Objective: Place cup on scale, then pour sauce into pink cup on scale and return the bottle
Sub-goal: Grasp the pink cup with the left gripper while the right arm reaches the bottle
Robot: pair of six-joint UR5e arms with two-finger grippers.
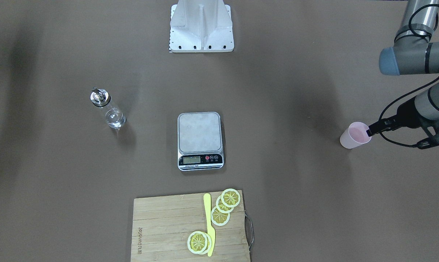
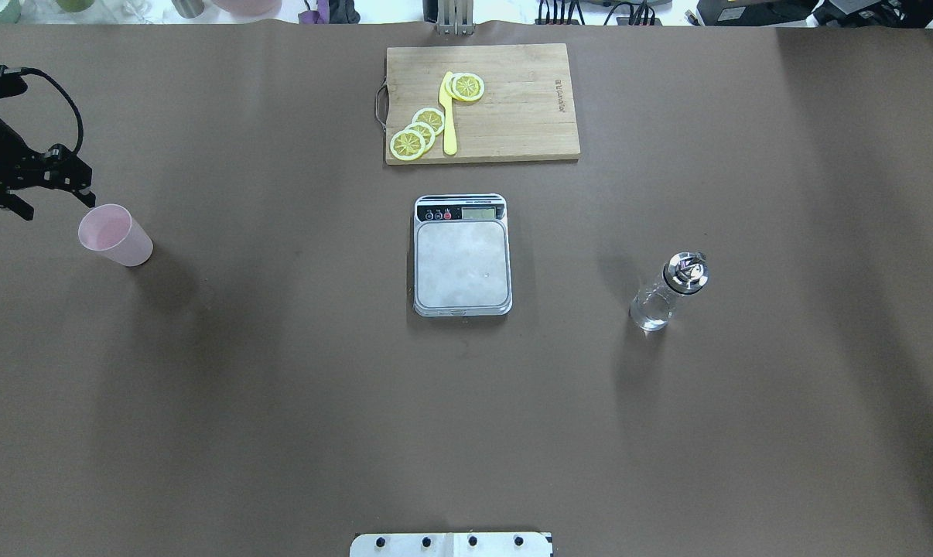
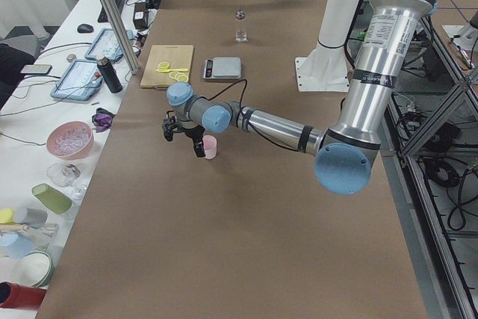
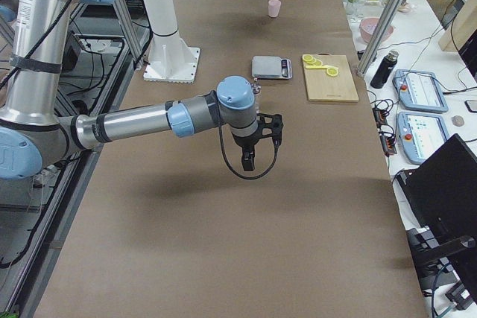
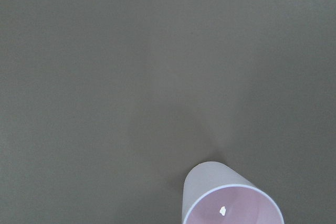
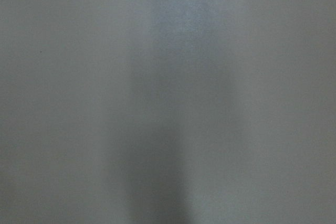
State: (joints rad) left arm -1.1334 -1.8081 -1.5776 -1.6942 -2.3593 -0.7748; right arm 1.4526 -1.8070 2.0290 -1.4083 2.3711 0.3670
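Cup (image 5: 231, 205) upright, 4 o'clock of left gripper (image 2: 56, 203) overhead | jaws spread, empty | left arm nearer | right gripper (image 4: 249, 160): cannot tell

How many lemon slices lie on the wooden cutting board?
5. A row of three slices overlaps on one side of the yellow knife. A pair of slices overlaps at its other end, on the cutting board. More could be hidden beneath.
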